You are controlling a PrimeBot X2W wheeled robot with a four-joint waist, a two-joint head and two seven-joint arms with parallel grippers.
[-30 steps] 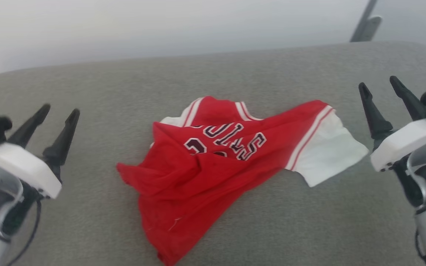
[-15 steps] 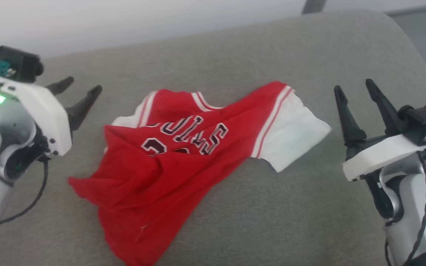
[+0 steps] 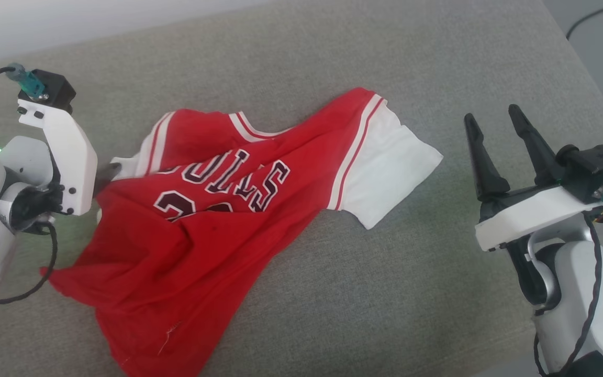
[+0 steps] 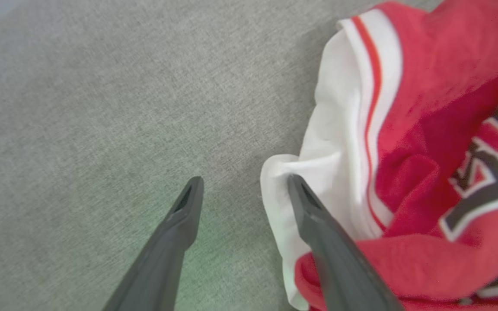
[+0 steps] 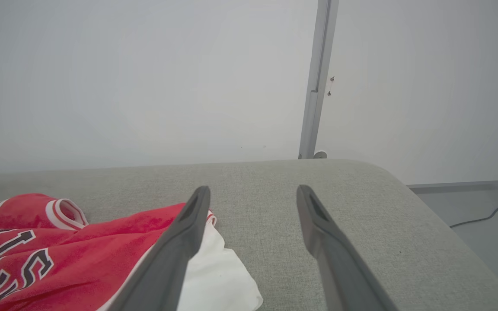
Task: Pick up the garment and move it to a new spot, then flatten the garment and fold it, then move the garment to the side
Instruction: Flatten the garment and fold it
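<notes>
Item 1. Bright red soft-knit short-sleeved garment point(image 3: 202, 225) with white sleeves, white-and-red stripe trim and dark, white-outlined lettering. It lies crumpled at centre-left of the head view. One white sleeve lies spread out at centre right. Folds swallow part of the lettering and the number below it, so neither reads fully. The lower hem runs off the bottom edge of the frame.

Item 2. Grey woven upholstered surface point(image 3: 385, 288), finely textured, with a rounded far corner. It bears the garment.

Item 3. Left gripper point(image 4: 244, 181), two long, dark, tapering fingers. The jaws stand wide and hold nothing. In the left wrist view one finger is over bare grey weave. The other overlaps the garment's white folded edge, and contact cannot be judged. In the head view the white housing at the left edge hides most of the fingers.

Item 4. Right gripper point(image 3: 492, 115), same form, at the right of the head view. Its jaws are wide and empty, and it stands apart from the garment's white sleeve.

Item 5. Pale plain wall point(image 5: 145, 77) with a thin grey vertical strip point(image 5: 316, 86) at upper right in the right wrist view. A dark cable point(image 5: 486, 216) at far right is cut off by the frame.
</notes>
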